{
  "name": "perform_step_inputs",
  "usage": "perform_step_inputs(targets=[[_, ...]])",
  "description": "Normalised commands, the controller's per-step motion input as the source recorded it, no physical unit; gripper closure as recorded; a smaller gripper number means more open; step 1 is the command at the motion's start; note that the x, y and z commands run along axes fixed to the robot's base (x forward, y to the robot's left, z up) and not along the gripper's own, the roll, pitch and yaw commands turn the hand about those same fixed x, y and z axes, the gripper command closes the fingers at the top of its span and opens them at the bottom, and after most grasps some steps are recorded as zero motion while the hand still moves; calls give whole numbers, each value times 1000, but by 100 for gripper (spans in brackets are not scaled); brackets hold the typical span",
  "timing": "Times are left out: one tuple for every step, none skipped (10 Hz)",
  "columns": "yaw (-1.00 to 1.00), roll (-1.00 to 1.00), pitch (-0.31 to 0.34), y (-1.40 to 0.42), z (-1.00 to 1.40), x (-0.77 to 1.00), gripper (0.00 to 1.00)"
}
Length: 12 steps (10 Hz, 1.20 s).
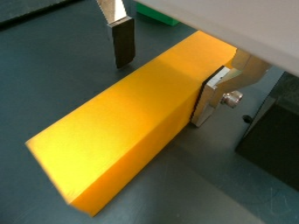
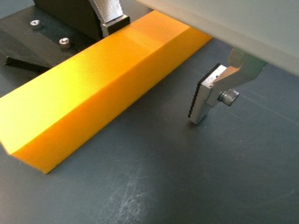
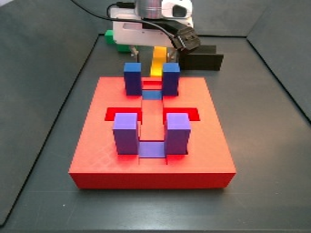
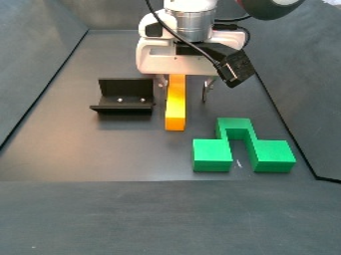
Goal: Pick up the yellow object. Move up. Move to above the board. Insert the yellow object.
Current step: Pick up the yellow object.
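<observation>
Yellow object (image 1: 122, 131): smooth rectangular bar, flat on dark floor. Gripper (image 1: 176, 66): spread, silver-plate fingers (image 1: 121, 39) straddling bar's middle. Fixture (image 4: 122, 98) at 9 o'clock.

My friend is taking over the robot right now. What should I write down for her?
Gripper: open, lowered around the middle of the yellow object, one finger on each side. In a wrist view there is a gap on one side, so nothing is gripped.
Yellow object: flat on the floor, between the fixture and the green blocks.
Board: on the floor in front of the bar in a side view, slots free.
Done: gripper in place.
Left: close, lift, move above the board, insert.
</observation>
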Motion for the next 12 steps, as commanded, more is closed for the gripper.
perform_step_inputs(targets=[[0,0,0,0,0,0,0],[0,0,0,0,0,0,100],[0,0,0,0,0,0,100],[0,0,0,0,0,0,100],[0,0,0,0,0,0,100],[0,0,0,0,0,0,100],[0,0,0,0,0,0,100],[0,0,0,0,0,0,100],[0,0,0,0,0,0,100],[0,0,0,0,0,0,100],[0,0,0,0,0,0,100],[0,0,0,0,0,0,100]])
